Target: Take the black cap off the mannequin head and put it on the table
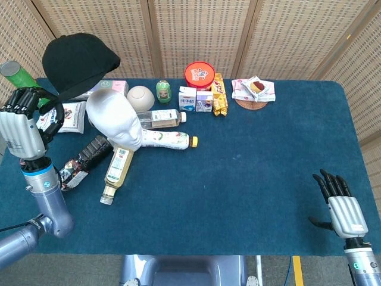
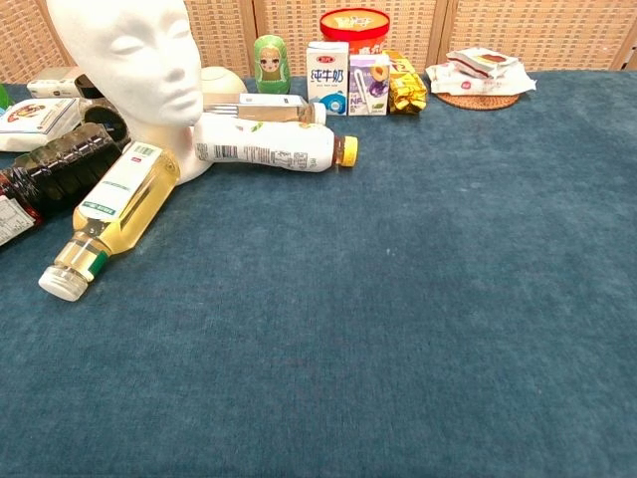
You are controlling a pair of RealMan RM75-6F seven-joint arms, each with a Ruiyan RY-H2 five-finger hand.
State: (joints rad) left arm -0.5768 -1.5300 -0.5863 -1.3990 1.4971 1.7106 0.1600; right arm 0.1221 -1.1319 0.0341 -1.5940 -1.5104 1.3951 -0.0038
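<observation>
Woven screens back a blue tabletop (image 1: 250,155) crowded along its far and left side. Up in the air at the far left, the cap (image 1: 76,62) is plain black and rounded, its crown domed and its brim pointing right; it hangs clear of the head (image 1: 113,118), above and to the left of it. The left hand (image 1: 24,122) holds it from the cap's lower left edge, with the dark fingers (image 1: 27,98) curled and clamped on the rim there, the crown rising above and to the right of them. Bare and white, the mannequin head stands on the tabletop, face toward the near side, among a lying white bottle (image 1: 168,139), a yellow bottle (image 1: 116,168) and a dark bottle (image 1: 83,161). At the near right the right hand (image 1: 339,199) rests low over the tabletop with its fingers (image 1: 331,182) spread apart and nothing in them. The chest view shows the head (image 2: 134,60) uncovered but neither hand.
</observation>
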